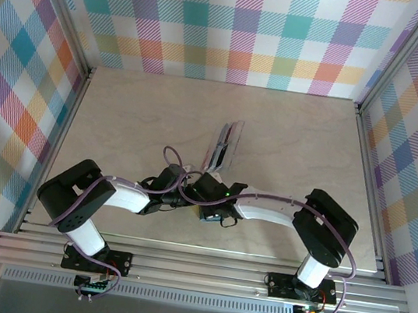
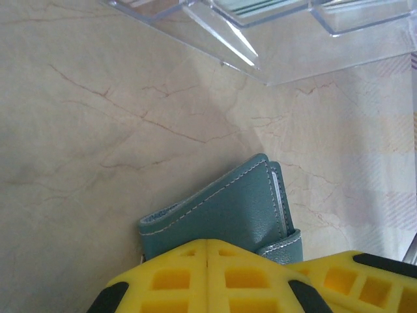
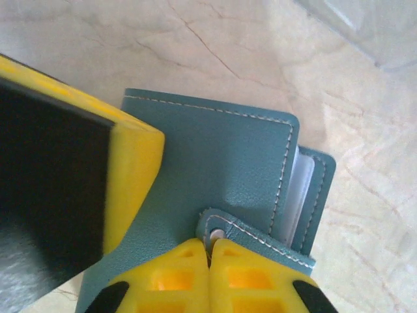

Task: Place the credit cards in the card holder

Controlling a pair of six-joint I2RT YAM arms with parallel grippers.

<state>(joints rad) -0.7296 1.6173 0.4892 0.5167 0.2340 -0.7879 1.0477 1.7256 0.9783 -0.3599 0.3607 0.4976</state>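
At the worktop's (image 1: 144,115) near centre, treat the card holder (image 3: 215,156) as light and supple, steadying it with the closed left hand (image 2: 207,251), lifting by the snap tab (image 3: 254,238) pinched in the right hand (image 3: 209,251).

We find the card holder (image 3: 221,163) lying flat on the table (image 3: 98,39) — teal, white-stitched, its snap tab (image 3: 260,238) wrapping one edge. A pale layer (image 3: 296,189) shows between its covers — card or sleeve, we cannot tell.
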